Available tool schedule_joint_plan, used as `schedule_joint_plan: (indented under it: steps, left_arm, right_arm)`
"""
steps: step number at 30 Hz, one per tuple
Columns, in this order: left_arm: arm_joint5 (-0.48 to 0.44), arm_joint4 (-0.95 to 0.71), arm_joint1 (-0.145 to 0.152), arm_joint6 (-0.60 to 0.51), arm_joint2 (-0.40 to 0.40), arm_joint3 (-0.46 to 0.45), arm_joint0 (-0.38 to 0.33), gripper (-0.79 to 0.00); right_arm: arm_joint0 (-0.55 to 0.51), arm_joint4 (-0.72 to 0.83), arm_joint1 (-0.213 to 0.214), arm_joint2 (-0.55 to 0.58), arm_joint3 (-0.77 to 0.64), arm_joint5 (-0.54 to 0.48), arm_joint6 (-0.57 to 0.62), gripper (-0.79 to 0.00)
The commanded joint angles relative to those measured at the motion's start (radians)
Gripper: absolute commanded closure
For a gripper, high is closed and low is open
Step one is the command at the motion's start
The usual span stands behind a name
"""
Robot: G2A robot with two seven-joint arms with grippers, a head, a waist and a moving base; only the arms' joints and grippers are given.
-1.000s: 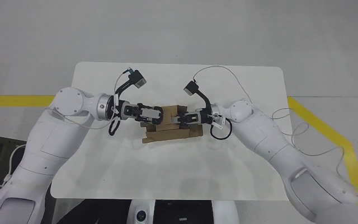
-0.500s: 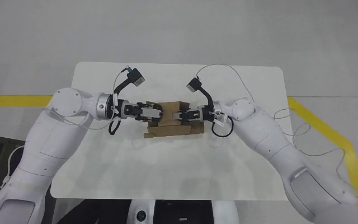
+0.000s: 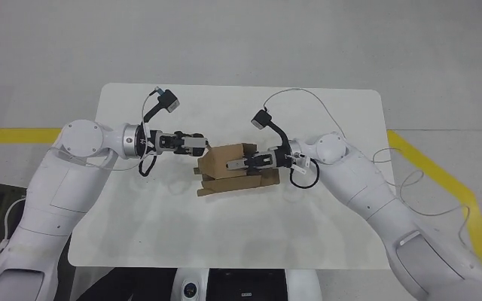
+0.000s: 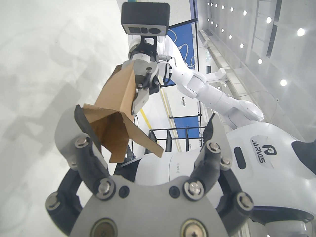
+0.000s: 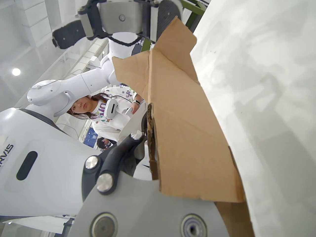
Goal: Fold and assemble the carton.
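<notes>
— Where is the carton [image 3: 224,162]?
— Near the middle of the bench [image 3: 331,226], half opened, flaps sticking out.
— The right gripper [image 3: 242,162]?
— Its fingers are clenched on the carton's end toward the bench's right edge.
— And the left gripper [image 3: 200,144]?
— Fingers spread wide, released, with one finger close beside a flap at the carton's other end.

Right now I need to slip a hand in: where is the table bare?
Bare: the table strip between carton and near edge, and the far strip behind it. Crowded: the middle, where left pincer and right pincer flank the carton.
</notes>
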Motion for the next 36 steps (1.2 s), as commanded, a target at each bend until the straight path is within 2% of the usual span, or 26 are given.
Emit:
schedule_joint_plan:
  steps: [1,20,25,36]
  left_arm:
    - [0.002,0.005,-0.001,0.003,0.000,0.002,0.000,-0.785]
    - [0.007,-0.016,-0.012,-0.013,0.009,-0.038,-0.006,-0.785]
    - [0.008,-0.002,-0.014,-0.024,0.013,-0.024,-0.009,-0.785]
    - [0.008,0.043,-0.009,0.012,-0.025,0.008,-0.022,-0.785]
  right_arm:
    - [-0.001,0.004,-0.001,-0.005,-0.014,0.012,0.012,0.000]
    - [0.022,0.038,-0.042,-0.071,-0.018,0.027,0.027,0.000]
    - [0.025,0.045,-0.049,-0.078,-0.010,0.019,0.019,0.000]
    - [0.017,0.012,-0.023,-0.007,0.050,-0.058,-0.059,0.000]
